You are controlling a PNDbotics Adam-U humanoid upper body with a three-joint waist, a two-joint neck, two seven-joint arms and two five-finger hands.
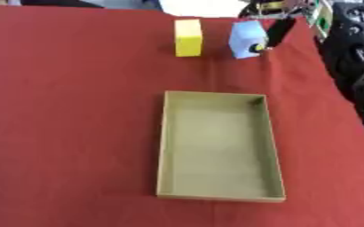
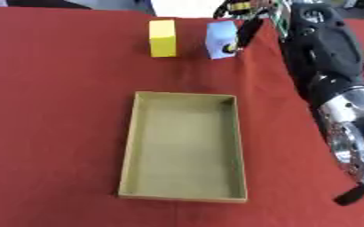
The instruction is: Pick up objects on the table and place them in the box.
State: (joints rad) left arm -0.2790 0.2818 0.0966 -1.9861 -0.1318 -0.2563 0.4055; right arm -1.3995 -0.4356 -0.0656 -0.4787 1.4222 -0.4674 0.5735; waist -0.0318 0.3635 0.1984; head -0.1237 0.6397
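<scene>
A: What's on the table [image 1: 69,115]?

B: One yellow block [image 1: 188,37], one pale blue block [image 1: 246,39], and one open tan box [image 1: 220,146], empty, near the table's middle. Both blocks stand near the far edge, side by side but apart.

A: And the robot hand?

B: The right robot hand [image 1: 278,30] reaches in along the right edge. A dark finger lies against the blue block's right side; whether the fingers close round it, I cannot tell. The left shows nowhere.
</scene>
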